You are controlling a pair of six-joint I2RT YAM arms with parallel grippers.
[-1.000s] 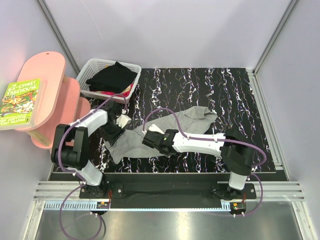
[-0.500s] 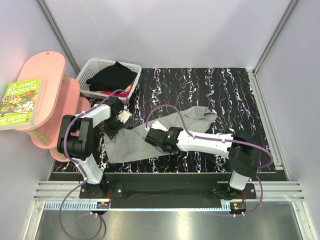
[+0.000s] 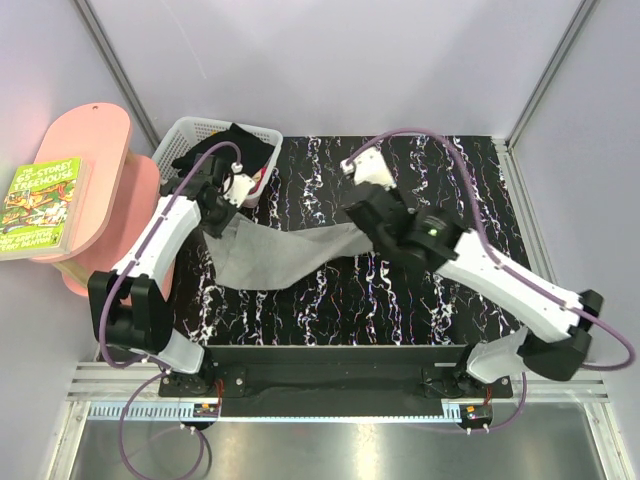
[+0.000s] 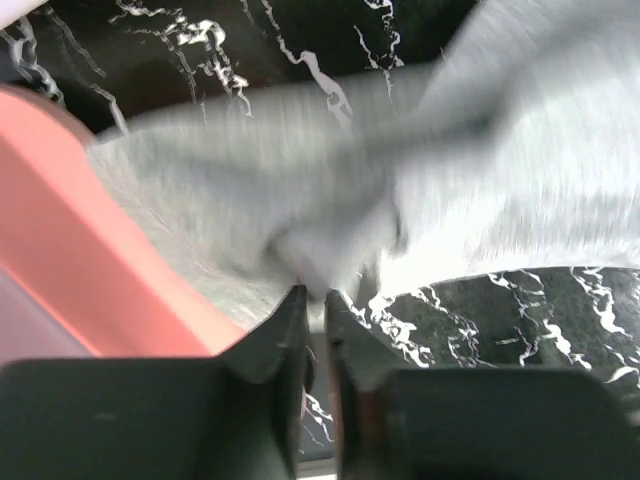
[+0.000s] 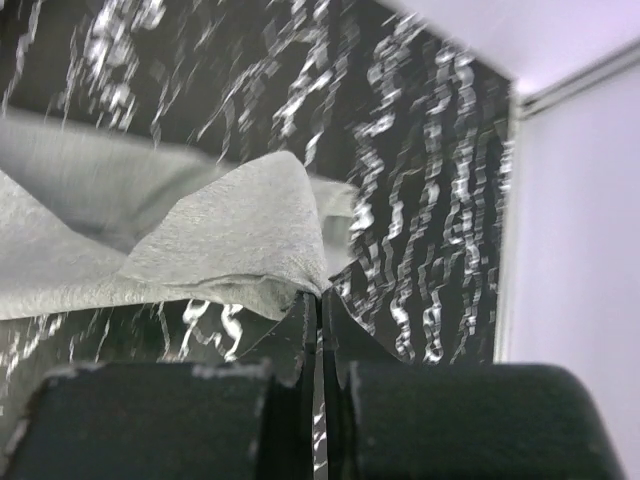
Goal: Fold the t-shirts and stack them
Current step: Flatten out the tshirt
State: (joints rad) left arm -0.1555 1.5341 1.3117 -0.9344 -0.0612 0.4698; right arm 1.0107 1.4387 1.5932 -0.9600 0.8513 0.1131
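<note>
The heather-grey t-shirt (image 3: 280,255) hangs stretched between the 2 grippers over the left half of the black, white-veined table (image 3: 460,180), its lower edge sagging towards the tabletop; whether it touches cannot be told from above. The left gripper (image 3: 218,208) holds the shirt's left end just beside the near corner of the basket. In the blurred left wrist view its fingers (image 4: 285,335) stand almost together, with a bunched fold of grey cloth pinched at their tips. The right gripper (image 3: 362,228) holds the shirt's right end near the middle of the table. In the right wrist view its fingers (image 5: 292,335) are pressed together on a peaked fold of the grey fabric, and the rest of the cloth spreads away to the left. The white plastic lattice basket (image 3: 172,150) sits at the table's far left corner. It holds the black t-shirt (image 3: 232,150), crumpled and heaped above the rim, and 1 red-and-pink piece of cloth (image 3: 256,182) showing at the near right corner under it. Left of the table stands a pink stool (image 3: 100,150), with a green-covered book (image 3: 40,205) lying on its outer edge.
</note>
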